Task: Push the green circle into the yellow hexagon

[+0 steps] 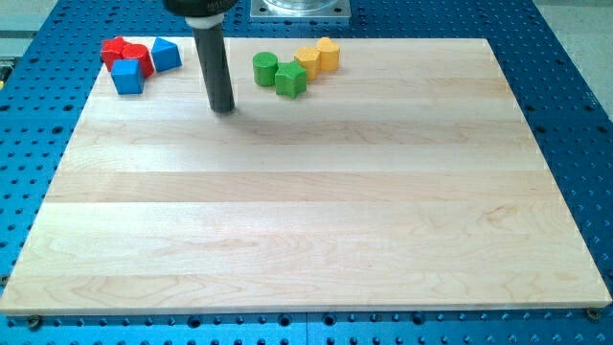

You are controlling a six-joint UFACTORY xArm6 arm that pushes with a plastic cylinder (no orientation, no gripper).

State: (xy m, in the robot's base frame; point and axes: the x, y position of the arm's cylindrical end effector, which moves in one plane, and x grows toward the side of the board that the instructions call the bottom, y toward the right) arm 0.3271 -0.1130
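All the obstacles crowd the desk's (pixel 306 230) top edge. Near the top-left corner sits a tight cluster: two red blocks (pixel 125 53), a blue cube (pixel 127 78) and a second blue block (pixel 166 54), touching or nearly so, with no lane between them. Further right along the top edge, the green circle (pixel 264 68) stands just beside a green block (pixel 291 80), which touches the yellow hexagon (pixel 307 60); another yellow block (pixel 328 54) sits against that. My tip (pixel 223 108) stands in the open gap between the two clusters, left of the green circle and apart from it. From there down to the bottom edge and both bottom corners the wood lies open.
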